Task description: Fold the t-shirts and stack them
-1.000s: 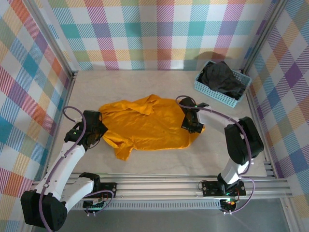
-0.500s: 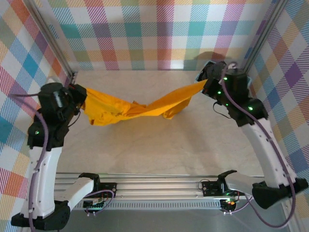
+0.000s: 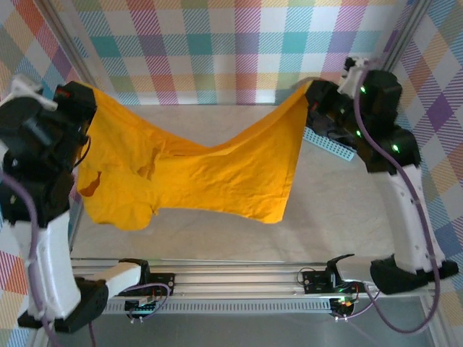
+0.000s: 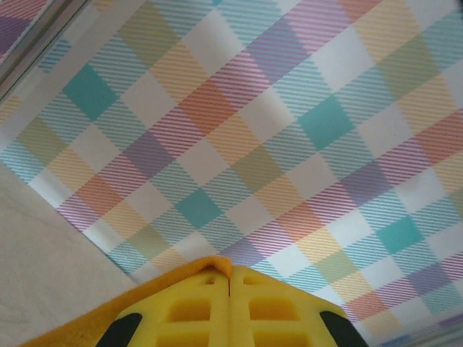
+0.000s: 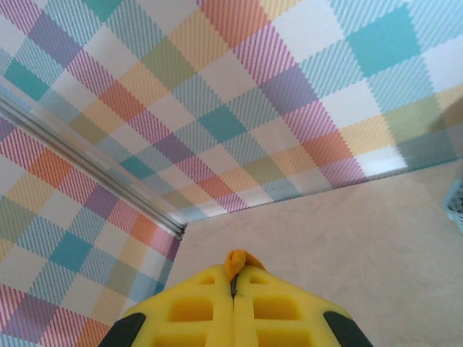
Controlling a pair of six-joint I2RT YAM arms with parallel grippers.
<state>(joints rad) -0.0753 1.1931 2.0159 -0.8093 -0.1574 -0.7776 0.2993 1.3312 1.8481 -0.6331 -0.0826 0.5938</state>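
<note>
Left gripper [image 3: 84,95]: raised high at the far left, jaws clenched on one edge of the bright orange-yellow cloth t-shirt [image 3: 195,173].

Right gripper [image 3: 312,92]: raised high at the far right, jaws clenched on the opposite edge of the same shirt.

Shirt position: it is strung between my two grippers above the pale beige table [image 3: 340,210]. The upper edge sags in the middle. Most of the cloth drapes toward the near left, where a bunched fold hangs lowest. On the right side the lower edge comes down to a corner. From above I cannot tell whether any of the cloth touches the table.

Left wrist view: my yellow plastic fingers [image 4: 188,311] are pressed together, with orange cloth lying along their left side. The pastel plaid wall panel [image 4: 289,123] is behind them.

Right wrist view: my fingers are pressed together, and a small nub of orange cloth pokes out at the tips.

Other items: a strip of the light blue plastic lattice basket [image 3: 329,144] shows under my right arm at the far right. The aluminium rail [image 3: 239,271] runs along the near edge.
</note>
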